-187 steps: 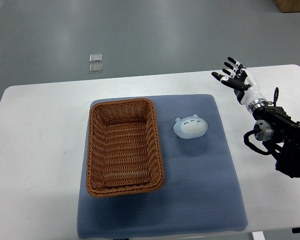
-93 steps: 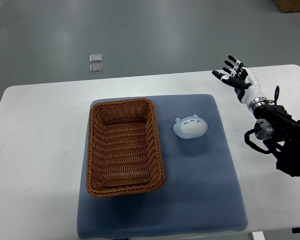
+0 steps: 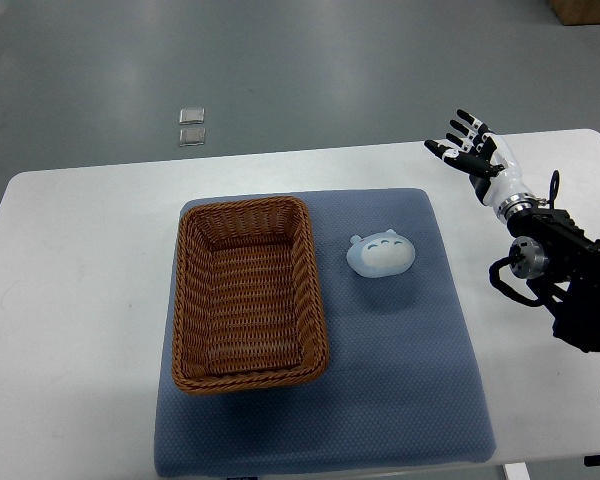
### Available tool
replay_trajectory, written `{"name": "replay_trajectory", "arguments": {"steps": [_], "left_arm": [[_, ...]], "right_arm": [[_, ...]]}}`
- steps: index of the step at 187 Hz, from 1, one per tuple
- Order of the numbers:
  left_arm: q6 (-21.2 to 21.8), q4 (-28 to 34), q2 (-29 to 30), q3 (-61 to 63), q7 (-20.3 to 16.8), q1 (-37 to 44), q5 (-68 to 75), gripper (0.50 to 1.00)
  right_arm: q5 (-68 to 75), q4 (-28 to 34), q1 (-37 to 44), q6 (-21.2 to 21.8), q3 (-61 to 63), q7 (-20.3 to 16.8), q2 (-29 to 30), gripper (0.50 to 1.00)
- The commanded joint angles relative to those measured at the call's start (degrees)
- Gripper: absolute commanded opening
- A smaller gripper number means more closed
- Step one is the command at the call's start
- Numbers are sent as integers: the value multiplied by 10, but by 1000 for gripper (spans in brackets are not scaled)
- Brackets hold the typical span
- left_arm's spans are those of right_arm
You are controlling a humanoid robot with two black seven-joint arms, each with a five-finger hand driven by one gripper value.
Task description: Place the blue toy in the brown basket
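Note:
A pale blue round toy (image 3: 380, 254) with small ears lies on the blue mat (image 3: 400, 380), just right of the brown wicker basket (image 3: 185, 300). The basket is rectangular and holds nothing. My right hand (image 3: 464, 148) hovers over the white table's far right part, well beyond and to the right of the toy. Its fingers are spread and hold nothing. The black forearm runs down to the right edge. No left arm shows.
The white table (image 3: 80, 260) carries the mat and ends close behind the hand. Two small clear squares (image 3: 191, 127) lie on the grey floor beyond the table. A cardboard box corner (image 3: 585, 10) shows at the top right.
The right hand has stayed in place over the second. The toy and basket have not moved.

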Motion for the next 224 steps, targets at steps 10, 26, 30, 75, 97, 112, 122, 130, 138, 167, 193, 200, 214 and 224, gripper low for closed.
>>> {"name": "replay_trajectory", "arguments": {"steps": [10,26,30,75,97,112,122,130,138,167,193,200,214,224], "left_arm": [[0,0,0,0,0,0,0,1000],[0,0,0,-1,0,0,0,1000],[0,0,0,-1,0,0,0,1000],[0,2,0,-1,0,0,0,1000],[0,4,0,-1,0,0,0,1000],[0,4,0,-1,0,1,0,1000],[0,4,0,-1,0,1,0,1000],[0,4,0,-1,0,0,0,1000],[0,4,0,-1,0,1,0,1000],[0,4,0,-1,0,1,0,1000],[0,4,0,-1,0,2,0,1000],[0,4,0,-1,0,2,0,1000],[0,4,0,-1,0,2,0,1000],[0,4,0,0,0,2,0,1000]], "right_arm": [[0,1,0,2,0,0,0,911],[0,1,1,8,0,0,-2,913],[0,1,1,9,0,0,-3,911],[-2,2,2,23,-1,0,-9,911],[-9,3,8,23,-5,0,-9,911],[-9,3,9,24,-10,0,-10,911],[-10,4,9,24,-12,2,-9,911],[-12,5,10,25,-13,3,-10,911],[-21,5,10,29,-13,4,-10,911],[-86,9,10,52,-14,4,-14,911],[-175,14,12,83,-14,9,-17,909],[-198,21,12,87,-14,12,-19,909],[-260,47,12,97,-15,17,-34,909],[-299,67,12,104,-22,22,-43,909]]}}
